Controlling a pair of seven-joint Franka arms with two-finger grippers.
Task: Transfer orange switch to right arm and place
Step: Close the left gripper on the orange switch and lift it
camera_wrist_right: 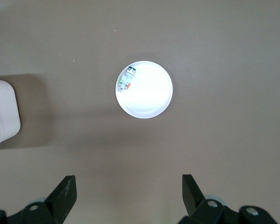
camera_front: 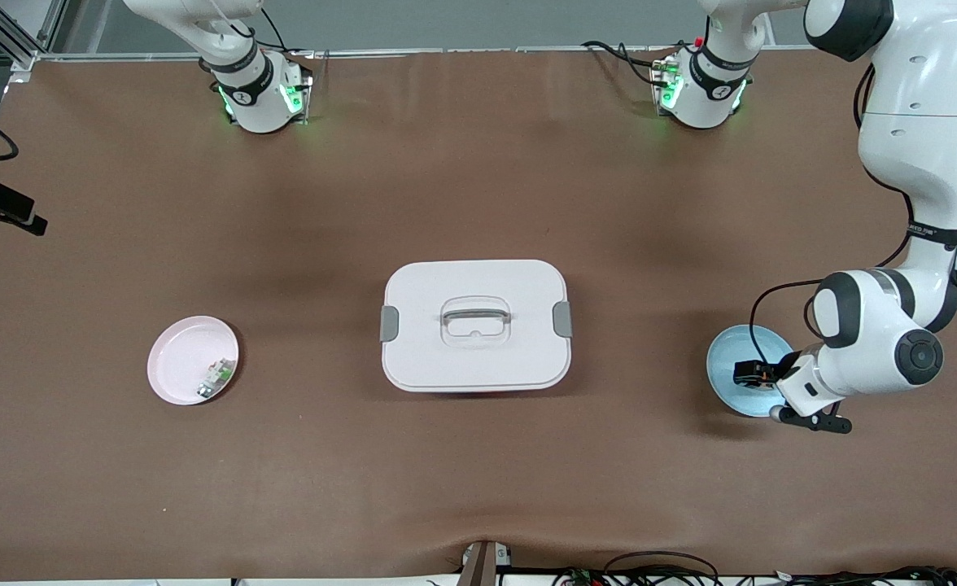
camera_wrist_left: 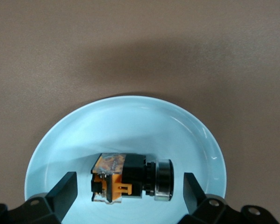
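The switch [camera_wrist_left: 130, 178] lies on its side in the blue dish [camera_wrist_left: 130, 121] at the left arm's end of the table [camera_front: 478, 187]. The left gripper [camera_wrist_left: 129, 189] is low over the dish, fingers [camera_wrist_left: 65, 190] spread wide on either side of the switch and apart from it. The right gripper [camera_wrist_right: 129, 191] hangs high over the right arm's end, released and empty, waiting above the pink dish [camera_front: 181, 362] that holds a small white-and-green part [camera_front: 216, 379]. A white lidded box [camera_front: 475, 324] sits between the two dishes
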